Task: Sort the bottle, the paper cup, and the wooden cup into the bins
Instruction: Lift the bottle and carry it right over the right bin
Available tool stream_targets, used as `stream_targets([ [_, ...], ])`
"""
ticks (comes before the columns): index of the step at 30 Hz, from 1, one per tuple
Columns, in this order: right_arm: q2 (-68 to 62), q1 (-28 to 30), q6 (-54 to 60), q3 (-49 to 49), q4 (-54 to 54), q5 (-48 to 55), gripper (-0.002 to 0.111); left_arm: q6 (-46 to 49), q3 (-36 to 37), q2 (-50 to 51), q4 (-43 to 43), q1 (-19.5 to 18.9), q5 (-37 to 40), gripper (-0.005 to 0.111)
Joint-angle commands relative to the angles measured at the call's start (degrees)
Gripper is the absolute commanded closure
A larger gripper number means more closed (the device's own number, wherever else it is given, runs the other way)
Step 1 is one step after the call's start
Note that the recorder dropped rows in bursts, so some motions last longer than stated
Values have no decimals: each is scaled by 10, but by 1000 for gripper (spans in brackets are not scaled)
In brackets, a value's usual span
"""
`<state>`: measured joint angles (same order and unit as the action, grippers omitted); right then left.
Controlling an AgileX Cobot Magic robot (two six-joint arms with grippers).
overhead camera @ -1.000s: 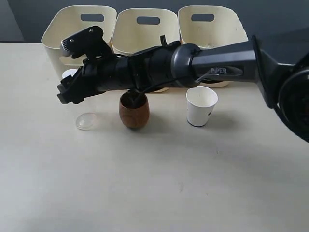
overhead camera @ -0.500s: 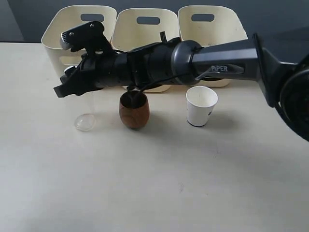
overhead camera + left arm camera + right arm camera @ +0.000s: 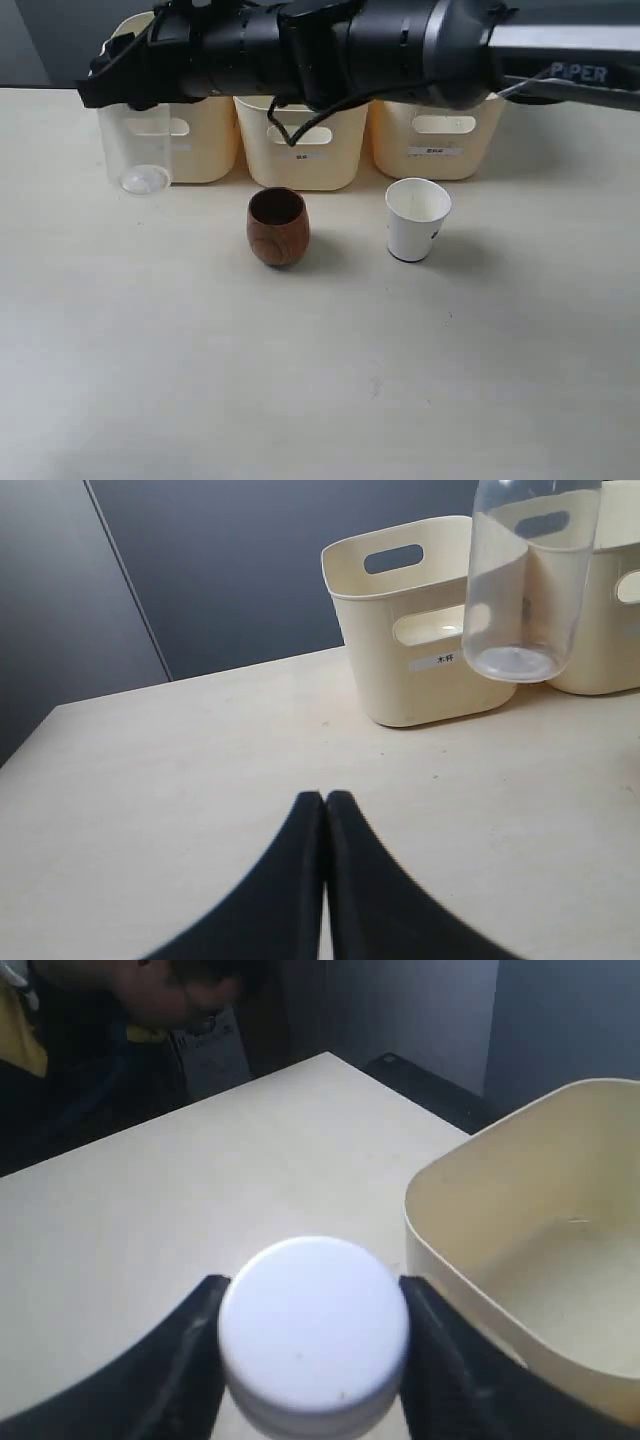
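- Right fingers are clamping the bottle at its white cap, hanging it clear of the counter before the leftmost bin.
- Left fingers are resting pressed together, holding nothing.

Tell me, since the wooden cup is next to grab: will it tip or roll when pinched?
The wooden cup looks rounded and egg-like on a narrow base, so a sideways nudge may rock it. Its smooth curved wall could slip in a pinch. It looks solid, probably rigid and heavier than the paper cup.
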<state>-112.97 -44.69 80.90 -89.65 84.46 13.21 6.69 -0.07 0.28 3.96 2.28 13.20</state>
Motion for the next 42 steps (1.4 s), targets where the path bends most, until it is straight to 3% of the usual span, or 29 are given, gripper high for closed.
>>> stream_targets([
  [1, 34, 1, -124, -3, -158, 3, 108, -1, 1, -3, 0, 2, -4, 107],
  [9, 84, 1, -329, -3, -403, 30, 108, -1, 1, -3, 0, 2, -4, 107],
  [18, 108, 35, -641, -3, -685, 64, 109, -1, 1, -3, 0, 2, -4, 107],
  [30, 133, 74, -788, -3, -870, 142, 109, -1, 1, -3, 0, 2, -4, 107],
  [42, 153, 74, -1116, -3, -1274, 252, 109, -1, 1, -3, 0, 2, -4, 107],
])
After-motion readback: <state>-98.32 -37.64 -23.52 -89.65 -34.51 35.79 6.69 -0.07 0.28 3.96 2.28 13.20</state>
